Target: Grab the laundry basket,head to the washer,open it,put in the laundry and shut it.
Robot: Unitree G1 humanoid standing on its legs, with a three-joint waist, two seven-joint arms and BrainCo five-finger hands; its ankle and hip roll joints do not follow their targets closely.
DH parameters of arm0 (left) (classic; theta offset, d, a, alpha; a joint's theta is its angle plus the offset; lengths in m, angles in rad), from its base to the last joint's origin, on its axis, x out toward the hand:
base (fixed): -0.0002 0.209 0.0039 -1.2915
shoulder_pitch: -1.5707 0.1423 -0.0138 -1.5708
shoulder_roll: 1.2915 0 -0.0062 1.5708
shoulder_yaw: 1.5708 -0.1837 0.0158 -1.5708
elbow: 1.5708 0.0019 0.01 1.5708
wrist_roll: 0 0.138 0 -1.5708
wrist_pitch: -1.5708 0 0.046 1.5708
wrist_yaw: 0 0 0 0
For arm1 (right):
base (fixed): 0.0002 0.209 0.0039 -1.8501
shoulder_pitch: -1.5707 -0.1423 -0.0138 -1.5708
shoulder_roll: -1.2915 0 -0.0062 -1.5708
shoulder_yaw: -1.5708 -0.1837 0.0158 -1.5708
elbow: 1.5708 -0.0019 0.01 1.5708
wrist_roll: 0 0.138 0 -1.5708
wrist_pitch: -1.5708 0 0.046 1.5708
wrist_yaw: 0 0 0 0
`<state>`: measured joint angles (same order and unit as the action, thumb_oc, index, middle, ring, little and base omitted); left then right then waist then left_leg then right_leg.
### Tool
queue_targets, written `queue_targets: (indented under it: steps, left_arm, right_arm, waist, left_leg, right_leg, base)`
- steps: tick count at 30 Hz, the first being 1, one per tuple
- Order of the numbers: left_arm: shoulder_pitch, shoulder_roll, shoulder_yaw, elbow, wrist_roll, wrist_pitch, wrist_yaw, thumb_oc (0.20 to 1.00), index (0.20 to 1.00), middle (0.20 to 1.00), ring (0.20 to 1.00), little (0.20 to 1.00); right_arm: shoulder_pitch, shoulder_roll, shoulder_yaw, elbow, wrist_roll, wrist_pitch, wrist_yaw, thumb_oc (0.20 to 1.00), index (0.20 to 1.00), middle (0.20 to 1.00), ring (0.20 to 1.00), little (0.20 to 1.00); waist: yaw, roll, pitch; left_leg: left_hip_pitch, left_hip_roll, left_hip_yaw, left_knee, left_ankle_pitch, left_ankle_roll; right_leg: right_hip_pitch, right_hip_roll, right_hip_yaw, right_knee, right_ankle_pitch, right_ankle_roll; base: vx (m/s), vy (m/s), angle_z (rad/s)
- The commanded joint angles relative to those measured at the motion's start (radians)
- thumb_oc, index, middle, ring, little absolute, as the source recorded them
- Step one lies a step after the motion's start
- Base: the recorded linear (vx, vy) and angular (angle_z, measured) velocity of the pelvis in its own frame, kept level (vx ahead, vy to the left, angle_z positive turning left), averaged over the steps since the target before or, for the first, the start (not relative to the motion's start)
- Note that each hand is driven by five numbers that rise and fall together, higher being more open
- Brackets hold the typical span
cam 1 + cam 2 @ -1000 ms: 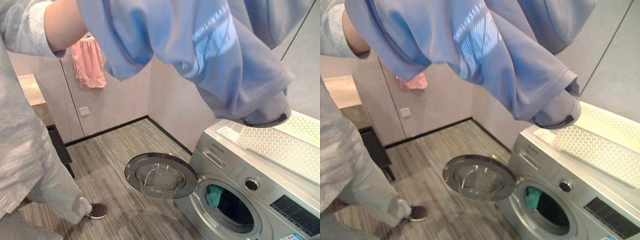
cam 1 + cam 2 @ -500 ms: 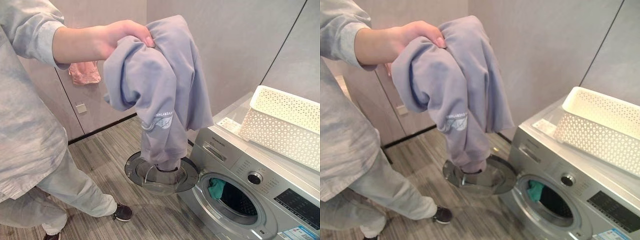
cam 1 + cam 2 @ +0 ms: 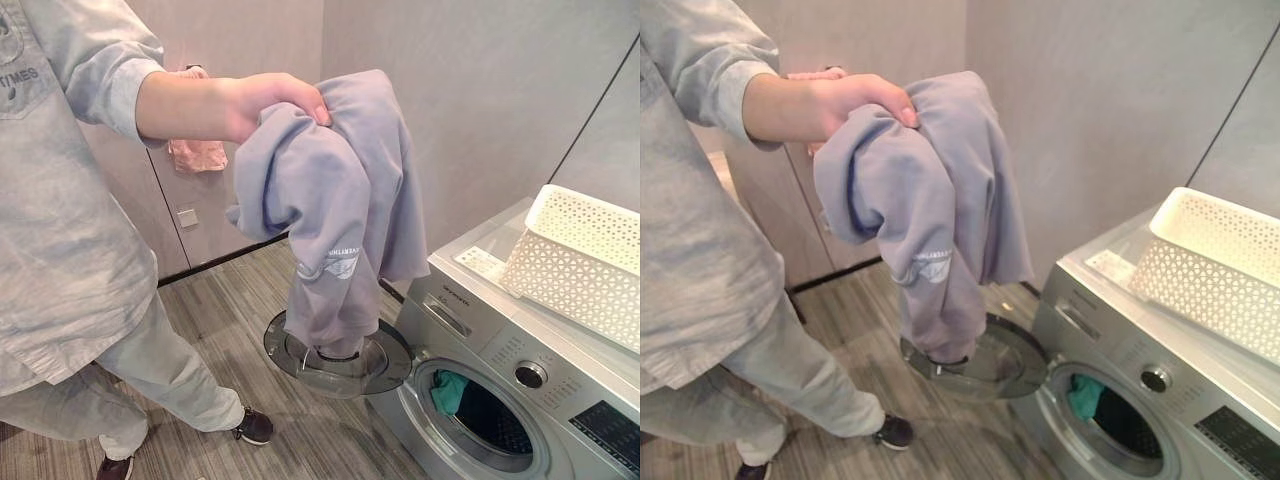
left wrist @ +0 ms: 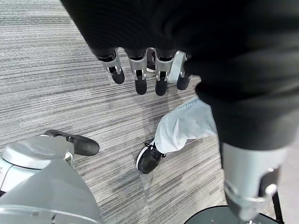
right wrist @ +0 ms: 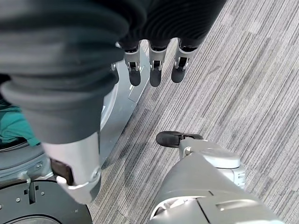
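Observation:
A person's hand holds up a grey-lilac garment, which hangs down to the washer's open round door. The silver washer stands at the lower right, with a teal cloth inside its drum. The white perforated laundry basket rests on top of the washer. My left hand hangs open over the striped floor, holding nothing. My right hand is open too, low beside the washer's front, where the teal cloth shows again.
The person in a light grey shirt stands at the left, one dark shoe close to my left hand. A pink cloth hangs on the back wall above a wall socket. Walls close in behind and beside the washer.
A second ago the garment hung right before the camera; the person has lowered it over the washer door. The view has shifted a little to the left since.

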<state>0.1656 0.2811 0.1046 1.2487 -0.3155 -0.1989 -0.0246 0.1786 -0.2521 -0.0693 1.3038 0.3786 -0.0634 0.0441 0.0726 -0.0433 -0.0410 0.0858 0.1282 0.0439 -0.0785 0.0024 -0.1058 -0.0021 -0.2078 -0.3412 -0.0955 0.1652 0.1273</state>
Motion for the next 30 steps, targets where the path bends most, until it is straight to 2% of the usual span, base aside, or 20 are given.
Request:
queue_targets:
  steps: [1, 5, 7, 10, 17, 30]
  left_arm:
    - [-0.042, 0.033, 0.034, 0.034, -0.027, -0.019, 0.004, 1.0, 1.0, 1.0, 1.0, 1.0]
    - [-0.055, 0.033, 0.022, 0.036, -0.017, -0.019, 0.012, 1.0, 1.0, 1.0, 1.0, 1.0]
    - [-0.073, 0.033, 0.005, 0.039, 0.0, -0.021, 0.026, 1.0, 1.0, 1.0, 1.0, 1.0]
    - [-0.082, 0.031, -0.005, 0.034, 0.01, -0.023, 0.03, 1.0, 1.0, 1.0, 1.0, 1.0]
    - [-0.089, 0.019, -0.008, 0.024, 0.007, -0.024, 0.034, 1.0, 1.0, 1.0, 1.0, 1.0]
    - [-0.083, -0.009, -0.031, 0.05, -0.003, -0.017, 0.018, 1.0, 1.0, 1.0, 1.0, 1.0]
  right_arm:
    - [-0.059, -0.02, -0.029, 0.023, 0.029, -0.018, -0.022, 1.0, 1.0, 1.0, 1.0, 1.0]
    - [-0.064, -0.017, -0.05, 0.04, 0.068, -0.016, -0.027, 1.0, 1.0, 1.0, 1.0, 1.0]
    - [-0.059, -0.021, -0.097, 0.078, 0.124, -0.017, -0.033, 1.0, 1.0, 1.0, 1.0, 1.0]
    - [-0.041, -0.031, -0.119, 0.107, 0.129, -0.009, -0.03, 1.0, 1.0, 1.0, 1.0, 1.0]
    - [-0.027, -0.037, -0.147, 0.142, 0.132, -0.003, -0.038, 1.0, 1.0, 1.0, 1.0, 1.0]
    - [-0.047, -0.028, -0.168, 0.091, 0.21, -0.026, -0.046, 1.0, 1.0, 1.0, 1.0, 1.0]
  waist:
    - [-0.002, -0.019, 0.05]
    - [-0.011, -0.016, 0.05]
    - [-0.029, -0.012, 0.047]
    - [-0.05, -0.007, 0.044]
    - [-0.072, -0.005, 0.046]
    - [-0.083, -0.003, 0.043]
  left_leg:
    - [-0.11, -0.01, -0.011, 0.064, -0.03, 0.044]
    - [-0.105, -0.011, 0.003, 0.063, -0.032, 0.044]
    - [-0.083, -0.011, 0.04, 0.06, -0.04, 0.046]
    - [-0.062, -0.012, 0.071, 0.057, -0.049, 0.051]
    - [-0.033, -0.013, 0.121, 0.055, -0.062, 0.06]
    - [-0.026, -0.014, 0.123, 0.055, -0.064, 0.057]
  right_leg:
    - [0.116, -0.068, -0.039, 0.008, -0.162, 0.055]
    - [0.109, -0.068, -0.025, 0.008, -0.16, 0.055]
    - [0.096, -0.068, 0.009, 0.008, -0.15, 0.062]
    - [0.079, -0.066, 0.048, 0.008, -0.142, 0.067]
    - [0.053, -0.061, 0.11, 0.008, -0.129, 0.072]
    - [0.061, -0.06, 0.108, 0.008, -0.13, 0.073]
  base:
    - [0.0, 0.0, 0.0]
    - [0.02, 0.014, -0.11]
    - [0.02, 0.021, -0.23]
    - [0.0, 0.022, -0.36]
    - [-0.01, 0.014, -0.36]
    - [0.0, -0.001, -0.06]
